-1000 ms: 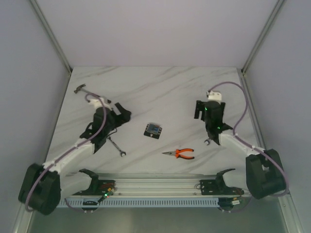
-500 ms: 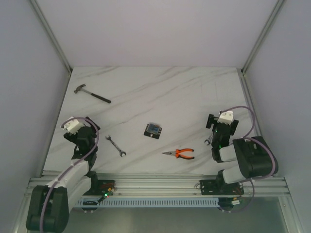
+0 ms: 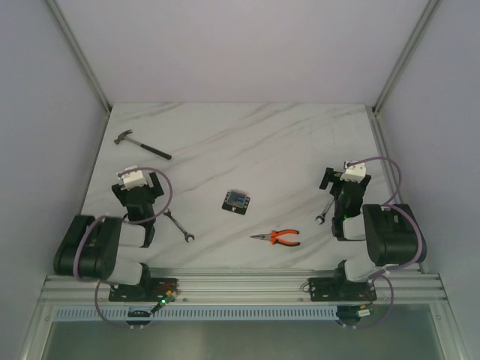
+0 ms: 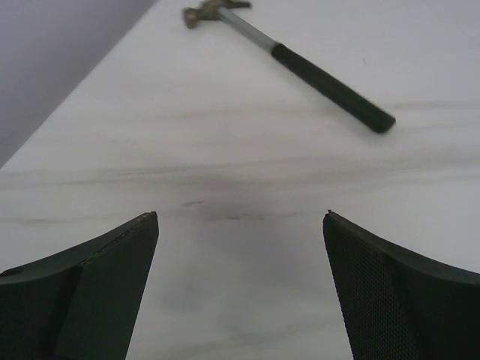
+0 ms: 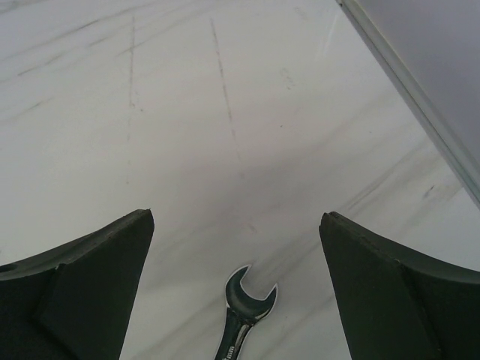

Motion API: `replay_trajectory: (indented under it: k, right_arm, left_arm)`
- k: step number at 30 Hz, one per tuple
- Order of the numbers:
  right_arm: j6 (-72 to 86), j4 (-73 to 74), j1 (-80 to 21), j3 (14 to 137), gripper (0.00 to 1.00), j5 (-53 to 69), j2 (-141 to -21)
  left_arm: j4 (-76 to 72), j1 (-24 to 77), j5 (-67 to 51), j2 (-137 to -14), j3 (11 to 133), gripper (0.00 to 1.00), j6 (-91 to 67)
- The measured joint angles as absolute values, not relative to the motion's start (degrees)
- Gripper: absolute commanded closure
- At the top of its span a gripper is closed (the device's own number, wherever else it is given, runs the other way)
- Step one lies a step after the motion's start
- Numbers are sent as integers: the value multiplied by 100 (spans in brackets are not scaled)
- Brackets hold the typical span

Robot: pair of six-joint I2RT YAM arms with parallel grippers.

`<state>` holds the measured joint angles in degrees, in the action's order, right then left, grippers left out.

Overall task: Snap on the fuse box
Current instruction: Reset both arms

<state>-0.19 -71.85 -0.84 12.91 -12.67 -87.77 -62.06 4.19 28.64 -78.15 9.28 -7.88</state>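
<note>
The fuse box (image 3: 236, 201) lies flat, face up, mid-tabletop (image 3: 247, 142), well apart from the 2 arms. Its square outline sits at a slight slant to the tabletop's edges and shows no clear long axis. The left end effector (image 4: 240, 225) gapes wide and empty, facing a hammer (image 4: 300, 60). The right end effector (image 5: 236, 221), equally spread, holds nothing, with a wrench (image 5: 244, 307) lying below its fingers.

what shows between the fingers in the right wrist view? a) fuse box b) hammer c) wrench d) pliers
c: the open end of a wrench is seen low in that view, between the spread fingers of the right gripper.
</note>
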Motion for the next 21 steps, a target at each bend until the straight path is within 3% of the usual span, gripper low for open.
replay_trajectory:
  k: [5, 21]
  right_arm:
    - [8, -7107, -84, 1291, 0, -1170, -8777]
    - [21, -7096, -84, 1291, 0, -1131, -8777]
  left_arm:
    - [-6866, 419, 2112, -8895, 1146, 0, -370]
    - [-7078, 408, 1726, -8917, 1280, 0, -200]
